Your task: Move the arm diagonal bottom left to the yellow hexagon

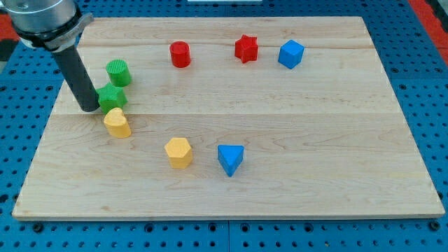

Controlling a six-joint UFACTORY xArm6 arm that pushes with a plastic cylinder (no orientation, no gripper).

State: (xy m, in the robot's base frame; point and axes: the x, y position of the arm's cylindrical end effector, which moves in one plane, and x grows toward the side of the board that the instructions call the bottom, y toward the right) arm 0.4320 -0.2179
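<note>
Your rod carries no jaws to open or close. My tip [89, 108] is sitting against the green star [112, 97]; the yellow hexagon [178, 152] is lying down-right of it, so you are heading for the bench [315, 175] spot at its lower left.

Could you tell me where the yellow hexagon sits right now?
The yellow hexagon sits low on the board, left of centre, just left of the blue block.

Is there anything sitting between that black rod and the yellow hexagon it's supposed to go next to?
Yes. My tip is at the view's left, beside the green star. The other yellow block lies just below and right of it, about on the line toward the yellow hexagon. Past that block the board looks clear.
</note>
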